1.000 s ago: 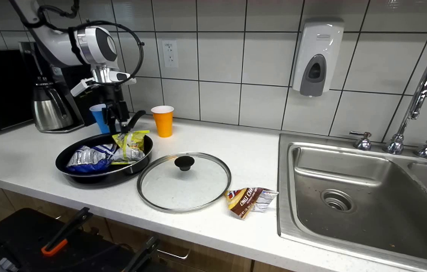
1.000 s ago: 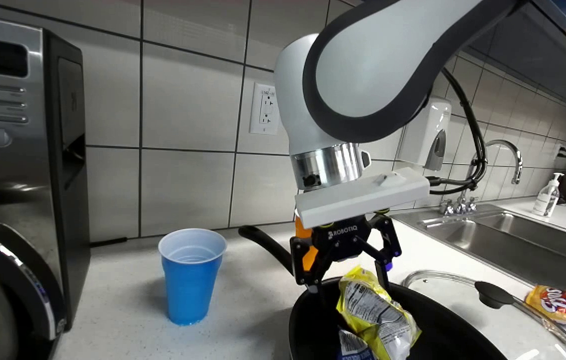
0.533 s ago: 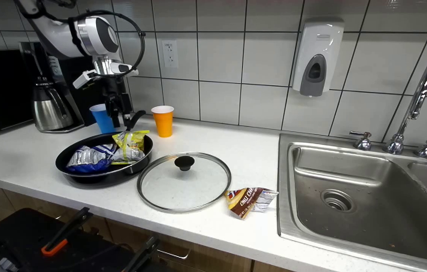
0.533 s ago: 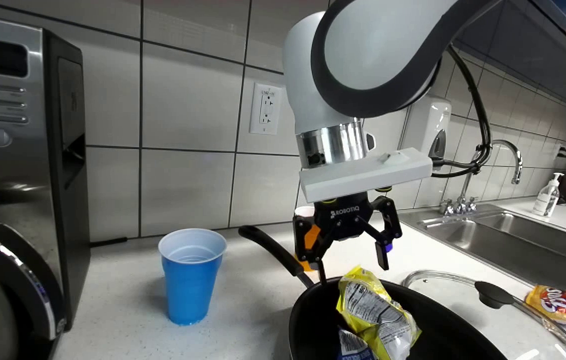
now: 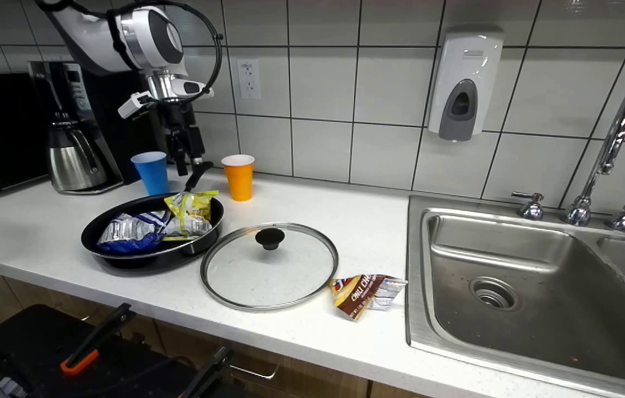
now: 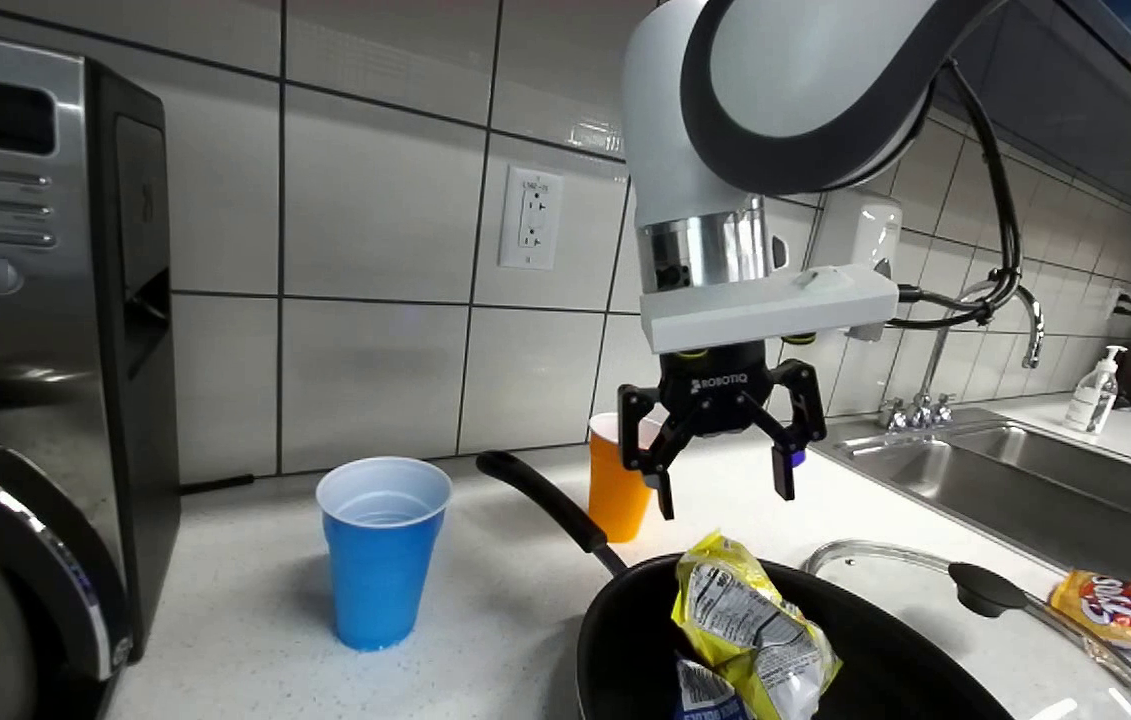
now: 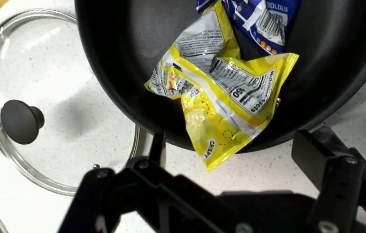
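A yellow snack bag (image 7: 216,89) is cradled in a black pan (image 6: 875,650) beside a blue bag (image 5: 132,235), long axis slanted, one end pointed up near the handle (image 6: 545,502); above, nothing is held by the wide-spread jaws of the gripper (image 6: 725,500), release seemingly completed, clear lift-off apparently called for next

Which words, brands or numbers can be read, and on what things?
"ROBOTIQ": gripper
"CRISPY": yellow bag
"Nutrition Facts": yellow bag
"160": yellow bag
"INGREDIENTS": yellow bag
"CHILI CH", cut short: brown-orange bag
Too small or blurred: other print on these bags, the blue bag, outlet, pump bottle.
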### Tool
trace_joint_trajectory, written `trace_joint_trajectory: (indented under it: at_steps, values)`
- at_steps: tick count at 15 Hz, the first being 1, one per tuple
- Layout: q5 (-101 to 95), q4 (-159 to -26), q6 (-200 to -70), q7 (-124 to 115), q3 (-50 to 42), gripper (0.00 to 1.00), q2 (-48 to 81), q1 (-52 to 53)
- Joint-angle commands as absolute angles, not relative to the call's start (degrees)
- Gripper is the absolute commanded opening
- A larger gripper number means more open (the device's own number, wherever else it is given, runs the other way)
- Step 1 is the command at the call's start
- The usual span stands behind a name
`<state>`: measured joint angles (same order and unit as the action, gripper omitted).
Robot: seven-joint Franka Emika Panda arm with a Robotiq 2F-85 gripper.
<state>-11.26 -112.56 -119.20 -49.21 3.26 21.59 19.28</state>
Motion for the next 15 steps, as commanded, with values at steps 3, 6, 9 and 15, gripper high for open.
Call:
trace_joint_trajectory:
  at_steps: [3, 6, 9, 15]
  values:
    - [-10.88, -122.73, -127.61, -48.90, 3.88, 1.00, 13.09, 17.10]
    - [-9.86, -126.76, -130.34, -48.90, 3.85, 1.00, 10.16, 15.71]
    - [-9.15, -130.15, -131.08, -50.56, 3.59, 1.00, 7.44, 14.25]
    - [-9.03, -136.57, -133.37, -56.00, 2.05, 1.00, 2.17, 10.31]
